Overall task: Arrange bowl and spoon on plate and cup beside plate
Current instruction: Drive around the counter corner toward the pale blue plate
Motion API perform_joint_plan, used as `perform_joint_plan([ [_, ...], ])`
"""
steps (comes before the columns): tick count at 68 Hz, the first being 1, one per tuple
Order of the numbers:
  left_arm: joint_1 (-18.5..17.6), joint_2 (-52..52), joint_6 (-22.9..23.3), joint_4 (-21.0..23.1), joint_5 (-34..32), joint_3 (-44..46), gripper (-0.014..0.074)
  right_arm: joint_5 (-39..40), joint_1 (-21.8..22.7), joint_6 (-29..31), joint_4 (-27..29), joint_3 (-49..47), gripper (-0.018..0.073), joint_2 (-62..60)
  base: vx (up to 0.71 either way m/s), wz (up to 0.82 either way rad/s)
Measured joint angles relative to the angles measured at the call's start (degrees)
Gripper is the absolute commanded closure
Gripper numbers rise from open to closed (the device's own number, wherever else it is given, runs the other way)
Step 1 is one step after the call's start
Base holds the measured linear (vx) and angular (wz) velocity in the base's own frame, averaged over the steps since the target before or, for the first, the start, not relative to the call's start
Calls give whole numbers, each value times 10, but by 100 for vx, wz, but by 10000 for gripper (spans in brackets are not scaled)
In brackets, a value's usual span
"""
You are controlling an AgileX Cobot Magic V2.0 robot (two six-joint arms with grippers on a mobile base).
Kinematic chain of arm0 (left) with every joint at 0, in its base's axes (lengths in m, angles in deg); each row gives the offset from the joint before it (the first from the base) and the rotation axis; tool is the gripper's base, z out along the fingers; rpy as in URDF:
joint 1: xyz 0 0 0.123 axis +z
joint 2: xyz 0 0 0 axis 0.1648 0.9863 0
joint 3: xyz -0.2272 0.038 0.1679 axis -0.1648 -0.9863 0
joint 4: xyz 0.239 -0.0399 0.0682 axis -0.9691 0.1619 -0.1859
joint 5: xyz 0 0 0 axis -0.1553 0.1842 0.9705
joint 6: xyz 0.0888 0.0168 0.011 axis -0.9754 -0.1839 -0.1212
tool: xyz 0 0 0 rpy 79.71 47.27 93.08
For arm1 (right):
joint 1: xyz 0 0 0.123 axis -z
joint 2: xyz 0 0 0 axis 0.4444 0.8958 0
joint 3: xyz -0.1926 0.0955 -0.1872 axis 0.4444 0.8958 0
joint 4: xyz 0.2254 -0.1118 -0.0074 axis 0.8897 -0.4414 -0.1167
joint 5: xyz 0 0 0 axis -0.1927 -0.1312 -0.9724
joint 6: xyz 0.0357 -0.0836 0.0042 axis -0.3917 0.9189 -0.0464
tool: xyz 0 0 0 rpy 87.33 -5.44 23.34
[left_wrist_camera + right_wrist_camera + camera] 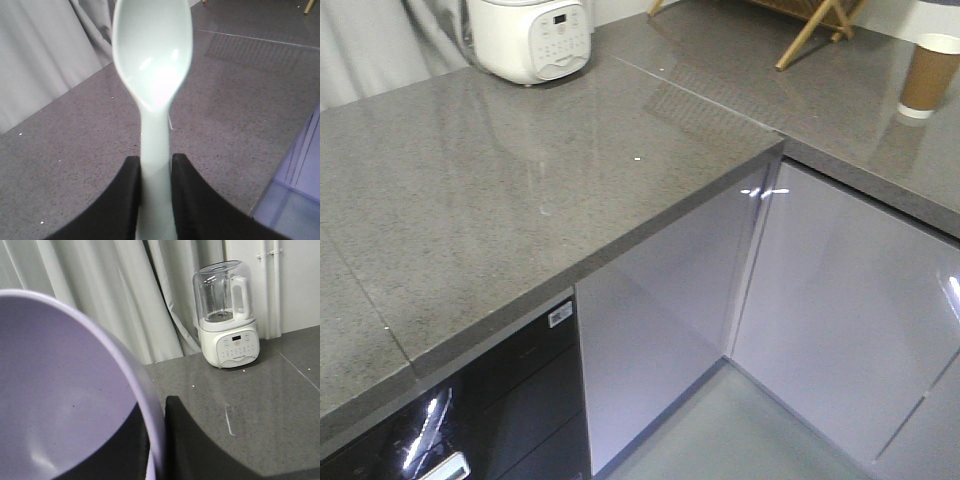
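**Left wrist view: spoon in one claw, bowl in the other, no plate in sight**

Nearest to me, my left claw (156, 162) is clenched on the flat handle of the spoon (152, 55). The jaws are narrowed to the handle's width, and the scoop is held clear of the tabletop (65, 165). My right claw (156, 415) pinches the rim of the bowl (60, 390), one finger inside and one outside, with the bowl tipped.

I judge the step in hand is carrying both to the plate, which none of my views shows. Next I must find it, set the bowl down level on it, then lay the spoon there without knocking the bowl.

Farther off, the white appliance (530, 35) stands at the back of the tabletop. The cup (928, 75) stands upright well to the right of the appliance, past a wooden rack (815, 25).
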Motion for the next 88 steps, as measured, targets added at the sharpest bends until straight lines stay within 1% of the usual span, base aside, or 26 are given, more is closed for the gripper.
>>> perform_joint_plan([
  [88, 0, 0, 0, 0, 0, 0, 602, 0, 0, 0, 0, 0, 564, 0, -3, -31],
])
